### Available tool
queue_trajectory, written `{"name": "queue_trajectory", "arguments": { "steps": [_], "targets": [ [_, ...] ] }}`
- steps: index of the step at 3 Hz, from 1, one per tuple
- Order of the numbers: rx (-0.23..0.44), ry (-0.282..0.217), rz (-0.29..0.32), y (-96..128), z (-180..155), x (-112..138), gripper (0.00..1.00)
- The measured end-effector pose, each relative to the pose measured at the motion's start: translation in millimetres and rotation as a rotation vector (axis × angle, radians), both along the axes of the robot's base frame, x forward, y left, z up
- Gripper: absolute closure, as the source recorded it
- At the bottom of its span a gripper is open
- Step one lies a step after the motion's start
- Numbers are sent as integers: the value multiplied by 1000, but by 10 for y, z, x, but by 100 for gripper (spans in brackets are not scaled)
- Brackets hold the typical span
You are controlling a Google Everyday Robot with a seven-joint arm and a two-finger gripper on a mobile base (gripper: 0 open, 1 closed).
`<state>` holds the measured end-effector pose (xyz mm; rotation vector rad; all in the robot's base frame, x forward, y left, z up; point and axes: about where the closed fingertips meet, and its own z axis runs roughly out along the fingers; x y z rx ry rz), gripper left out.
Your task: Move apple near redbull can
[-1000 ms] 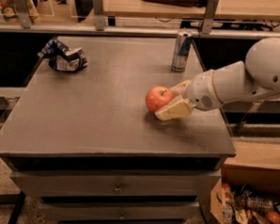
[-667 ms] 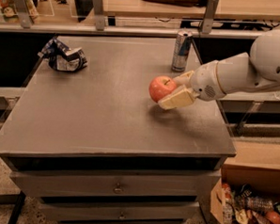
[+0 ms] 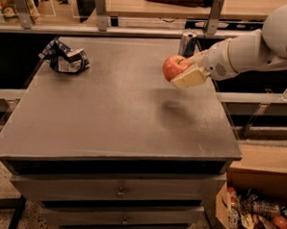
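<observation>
My gripper (image 3: 183, 70) is shut on the red-orange apple (image 3: 174, 66) and holds it in the air above the right part of the grey table (image 3: 109, 114); the apple's shadow lies on the tabletop below. The white arm comes in from the right. The redbull can (image 3: 187, 43) stands upright at the table's far right edge, just behind and slightly right of the apple, its lower part hidden by the gripper.
A crumpled blue-and-white foil snack bag (image 3: 65, 57) lies at the table's far left. A cardboard box (image 3: 256, 214) with wrappers and bottles sits on the floor at the lower right. Shelving and rails run behind the table.
The gripper has lifted the apple off the tabletop and carried it up and back toward the can.
</observation>
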<state>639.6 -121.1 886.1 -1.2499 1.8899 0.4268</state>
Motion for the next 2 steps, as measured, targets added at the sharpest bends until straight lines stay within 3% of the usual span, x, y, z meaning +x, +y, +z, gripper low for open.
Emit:
{"name": "queue_trajectory", "arguments": {
  "steps": [2],
  "targets": [
    [9, -34, -101, -412, -98, 334, 100]
  ]
}}
